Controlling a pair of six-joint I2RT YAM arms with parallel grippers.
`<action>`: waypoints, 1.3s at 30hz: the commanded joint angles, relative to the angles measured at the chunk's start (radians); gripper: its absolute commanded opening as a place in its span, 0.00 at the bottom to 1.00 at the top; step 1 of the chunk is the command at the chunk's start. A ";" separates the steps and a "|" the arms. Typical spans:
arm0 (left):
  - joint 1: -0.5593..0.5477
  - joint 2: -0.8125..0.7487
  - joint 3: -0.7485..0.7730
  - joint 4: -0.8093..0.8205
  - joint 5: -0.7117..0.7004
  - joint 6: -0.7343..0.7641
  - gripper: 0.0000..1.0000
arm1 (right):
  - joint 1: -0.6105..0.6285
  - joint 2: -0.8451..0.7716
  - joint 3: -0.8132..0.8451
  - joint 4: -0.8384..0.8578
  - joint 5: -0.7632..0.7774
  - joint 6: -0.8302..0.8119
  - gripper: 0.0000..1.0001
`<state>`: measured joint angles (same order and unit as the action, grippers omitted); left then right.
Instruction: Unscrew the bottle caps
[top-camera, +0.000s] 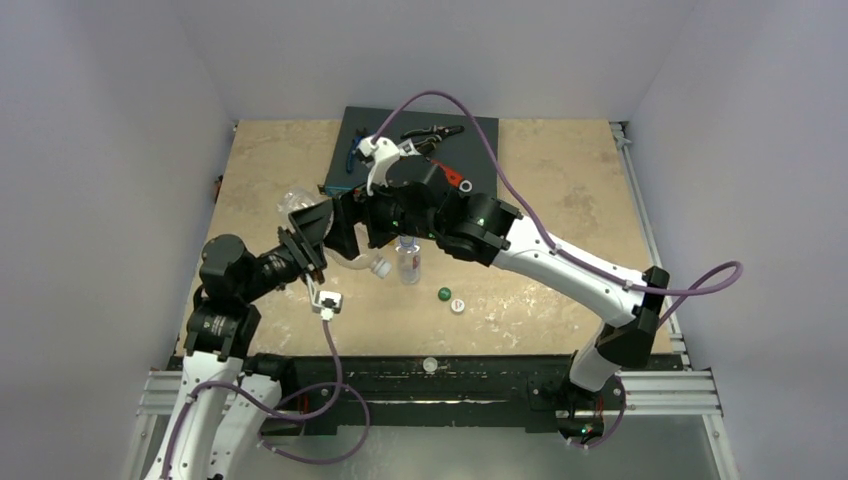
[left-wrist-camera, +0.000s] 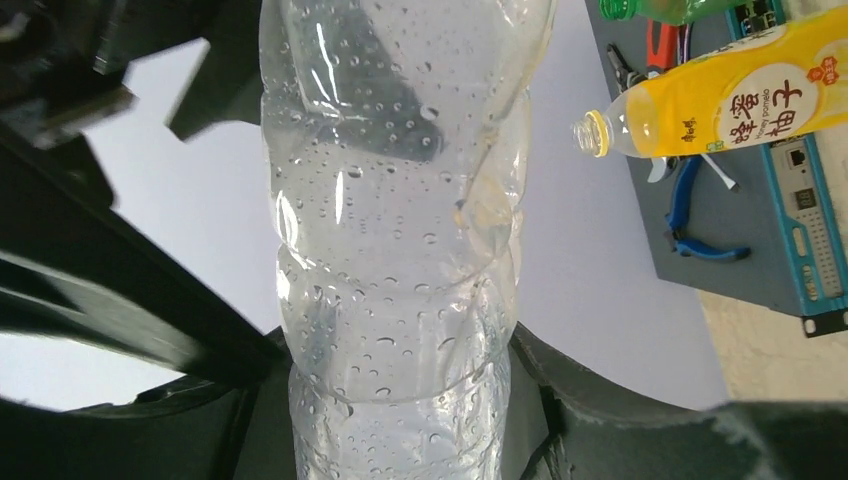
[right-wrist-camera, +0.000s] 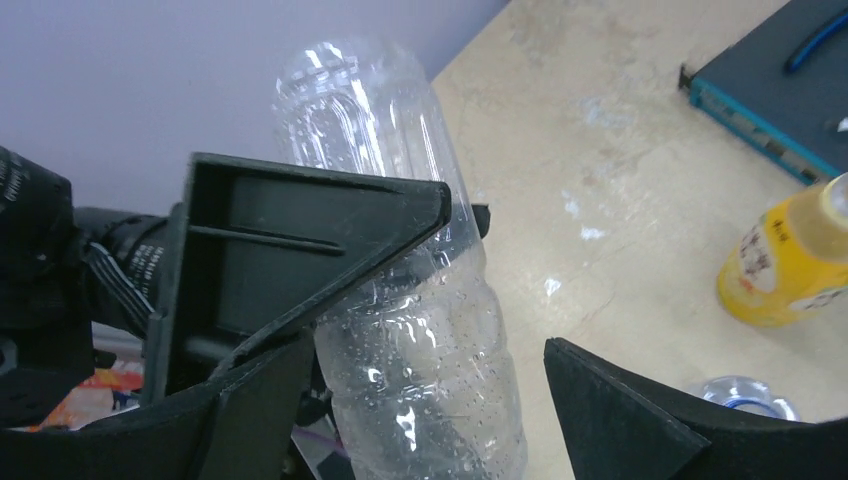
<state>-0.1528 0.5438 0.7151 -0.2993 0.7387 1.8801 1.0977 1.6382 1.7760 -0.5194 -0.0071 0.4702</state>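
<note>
Bottle (left-wrist-camera: 390, 250) — within left tool (left-wrist-camera: 400, 410)

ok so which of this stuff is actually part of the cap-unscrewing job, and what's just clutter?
Job:
- big clear bottle
- small clear bottle
- yellow bottle, neck already open
- green bottle
- green cap, loose on the table
- white cap, beside it

Lying about:
- blue pliers
- red-handled tool
- dark box under them

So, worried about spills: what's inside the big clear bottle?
Droplets on the wall of the clear bottle; no pooled liquid shows. The left pincer hides part of it.
</note>
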 joint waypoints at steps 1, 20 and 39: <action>-0.001 0.037 0.086 0.055 -0.042 -0.204 0.55 | -0.010 -0.077 0.131 -0.010 0.144 -0.055 0.92; -0.001 0.193 0.276 -0.086 0.023 -1.592 0.45 | -0.021 -0.183 0.123 0.250 0.293 -0.066 0.89; -0.001 0.217 0.263 0.055 0.063 -1.938 0.45 | -0.021 -0.089 0.141 0.294 0.253 -0.036 0.71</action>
<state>-0.1528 0.7773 0.9791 -0.3058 0.7750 -0.0162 1.0744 1.5345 1.8793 -0.2699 0.2657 0.4187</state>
